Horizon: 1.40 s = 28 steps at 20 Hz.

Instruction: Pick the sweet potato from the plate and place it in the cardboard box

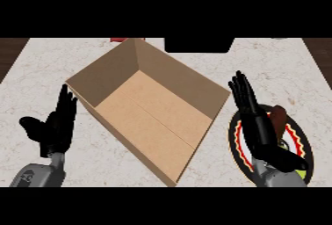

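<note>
A brown sweet potato (279, 118) lies on a black plate (304, 147) with a red and yellow zigzag ring, at the counter's right. My right hand (256, 123) hangs over the plate's left half with straight fingers pointing away, just left of the sweet potato and hiding part of it. An open cardboard box (152, 107) lies diagonally across the middle of the counter, nothing visible inside. At the left, my left hand (55, 125) is open with fingers up, resting beside the box's left wall.
A black object (198, 45) stands at the counter's far edge behind the box. A small red thing (118, 39) peeks out beside the box's far corner. Dark wood shows past the counter's left and right ends.
</note>
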Tool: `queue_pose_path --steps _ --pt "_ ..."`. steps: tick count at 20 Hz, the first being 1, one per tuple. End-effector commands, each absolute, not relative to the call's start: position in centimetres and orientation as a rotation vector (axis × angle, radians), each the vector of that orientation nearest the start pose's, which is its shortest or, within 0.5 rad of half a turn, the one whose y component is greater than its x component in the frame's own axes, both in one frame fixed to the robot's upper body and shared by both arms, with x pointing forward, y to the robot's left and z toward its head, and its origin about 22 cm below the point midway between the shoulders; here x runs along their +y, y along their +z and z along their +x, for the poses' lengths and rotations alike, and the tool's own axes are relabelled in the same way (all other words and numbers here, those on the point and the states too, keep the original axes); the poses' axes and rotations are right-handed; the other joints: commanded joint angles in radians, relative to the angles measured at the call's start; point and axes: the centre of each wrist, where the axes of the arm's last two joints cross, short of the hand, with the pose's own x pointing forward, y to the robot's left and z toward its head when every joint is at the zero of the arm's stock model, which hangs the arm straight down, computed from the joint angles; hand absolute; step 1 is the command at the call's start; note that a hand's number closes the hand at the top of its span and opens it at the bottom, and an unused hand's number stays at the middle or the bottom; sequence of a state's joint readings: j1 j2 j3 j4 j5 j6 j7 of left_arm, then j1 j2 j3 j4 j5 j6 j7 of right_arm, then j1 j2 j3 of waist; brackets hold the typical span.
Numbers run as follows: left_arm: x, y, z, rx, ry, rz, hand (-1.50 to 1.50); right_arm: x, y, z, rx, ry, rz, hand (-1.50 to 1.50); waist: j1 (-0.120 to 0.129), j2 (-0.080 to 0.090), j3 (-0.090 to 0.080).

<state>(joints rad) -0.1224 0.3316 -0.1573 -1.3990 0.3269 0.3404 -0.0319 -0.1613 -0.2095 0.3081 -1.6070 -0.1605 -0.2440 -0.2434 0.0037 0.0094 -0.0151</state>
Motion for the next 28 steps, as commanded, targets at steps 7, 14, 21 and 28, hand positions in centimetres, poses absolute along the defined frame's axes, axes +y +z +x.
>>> queue_pose_path --steps 7,14,21,28 --pt "30.2 0.1 25.4 -1.496 -0.096 0.393 0.0 -36.1 4.2 26.3 -1.703 0.134 -0.836 -1.5 -0.067 0.038 -0.012" --pt "27.2 -0.1 25.9 -1.467 -0.197 0.377 0.0 -35.4 1.1 27.5 -1.763 -0.508 -0.961 -1.5 -0.007 -0.007 0.017" --pt "27.6 -0.3 24.1 -1.467 -0.201 0.387 0.0 -40.9 3.8 25.7 -1.464 0.023 -1.115 -1.5 -0.002 -0.009 0.011" --pt "29.1 0.0 23.4 -1.428 -0.214 0.389 0.0 -41.1 6.7 24.6 -1.073 0.418 -0.971 -1.5 0.002 -0.012 0.008"
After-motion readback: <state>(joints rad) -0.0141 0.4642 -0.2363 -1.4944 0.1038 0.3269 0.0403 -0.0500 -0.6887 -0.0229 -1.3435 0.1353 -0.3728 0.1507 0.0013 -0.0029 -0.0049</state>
